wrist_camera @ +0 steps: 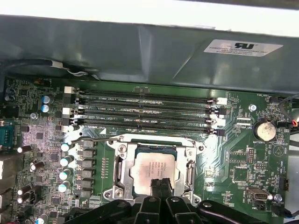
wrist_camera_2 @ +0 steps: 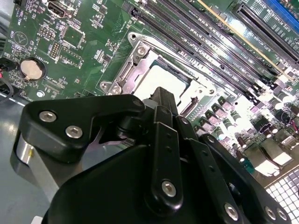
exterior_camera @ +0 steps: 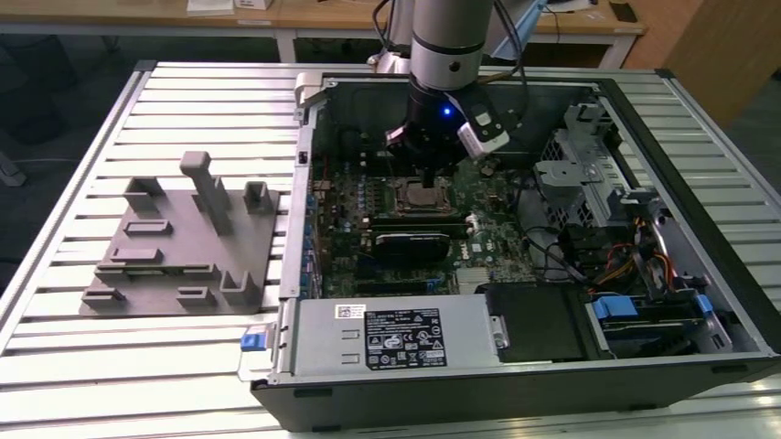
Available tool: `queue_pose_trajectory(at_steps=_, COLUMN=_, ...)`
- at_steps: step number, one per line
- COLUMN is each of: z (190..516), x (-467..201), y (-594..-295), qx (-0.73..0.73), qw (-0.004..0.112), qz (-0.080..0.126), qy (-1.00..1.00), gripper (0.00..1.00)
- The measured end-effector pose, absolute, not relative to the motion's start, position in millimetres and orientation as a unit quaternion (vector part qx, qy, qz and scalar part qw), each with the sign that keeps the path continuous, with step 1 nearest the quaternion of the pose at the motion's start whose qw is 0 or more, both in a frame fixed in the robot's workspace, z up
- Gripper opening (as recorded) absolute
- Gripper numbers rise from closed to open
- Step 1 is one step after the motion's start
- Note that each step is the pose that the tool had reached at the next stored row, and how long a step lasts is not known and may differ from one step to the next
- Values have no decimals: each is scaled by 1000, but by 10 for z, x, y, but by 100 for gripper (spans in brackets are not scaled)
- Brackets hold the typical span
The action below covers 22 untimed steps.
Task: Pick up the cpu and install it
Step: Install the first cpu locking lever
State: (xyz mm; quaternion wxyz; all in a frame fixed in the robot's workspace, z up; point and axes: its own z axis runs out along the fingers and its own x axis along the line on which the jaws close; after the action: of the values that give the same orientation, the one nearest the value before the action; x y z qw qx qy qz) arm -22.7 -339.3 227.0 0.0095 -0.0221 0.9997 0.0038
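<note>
While the flat square silvery-grey cpu lies within the silver metal socket frame, green motherboard beneath, black fingers pressed together over its edge.

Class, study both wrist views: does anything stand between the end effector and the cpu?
Nothing visible does. The cpu lies uncovered in the socket frame on the motherboard. The end effector hangs right over its edge, with no cable or part between.

Nothing legible. White label on power supply, 6 o'clock from motherboard in exterior view. Sticker on case wall. Faint marking on cpu.
</note>
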Motion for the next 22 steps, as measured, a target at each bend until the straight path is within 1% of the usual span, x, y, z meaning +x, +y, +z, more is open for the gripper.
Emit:
queue_pose_trajectory(at_steps=13, z=2272, x=-252, y=-3393, qx=-22, qw=10, qz=4, qy=1000, gripper=11)
queue_pose_trajectory(at_steps=22, z=2272, x=-409, y=-3394, qx=-22, qw=9, qz=4, qy=1000, gripper=11)
